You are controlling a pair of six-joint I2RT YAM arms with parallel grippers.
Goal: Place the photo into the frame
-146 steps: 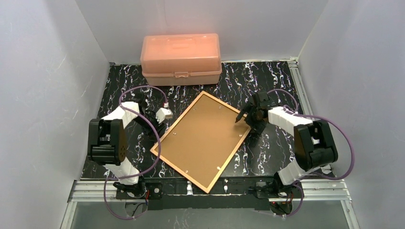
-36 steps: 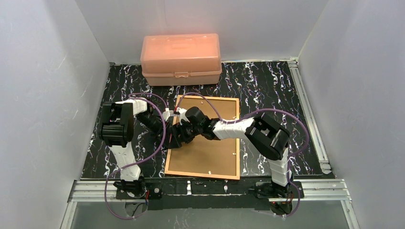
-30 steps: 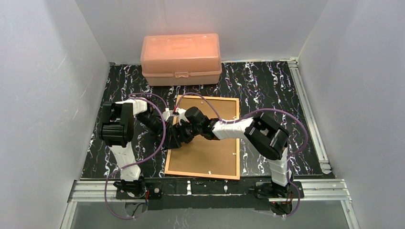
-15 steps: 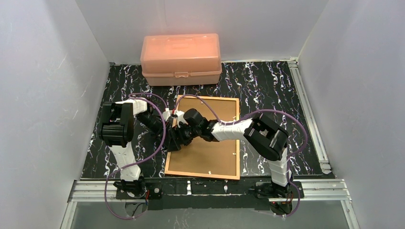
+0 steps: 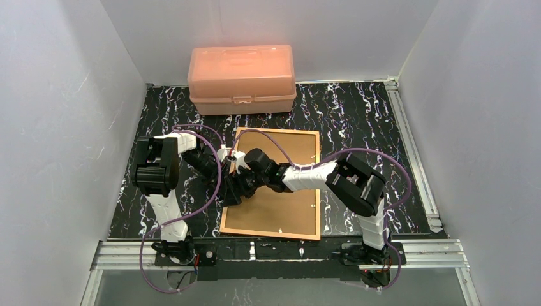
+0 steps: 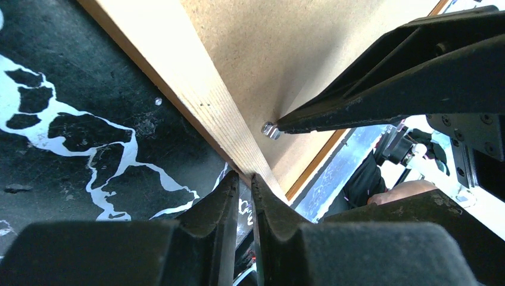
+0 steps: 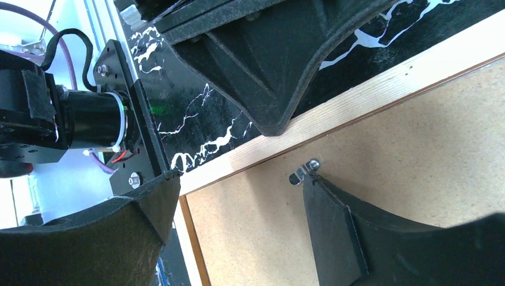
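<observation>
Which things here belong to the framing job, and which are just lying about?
In the job: frame, back up; its backing board; metal tab at the open right gripper; shut left gripper on the frame's border. No photo in view.
Lying about: pink box.

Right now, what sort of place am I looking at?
Likely a robot lab test cell: white panels wall in a black marbled tabletop; a left arm and right arm bolt to an aluminium rail.
</observation>
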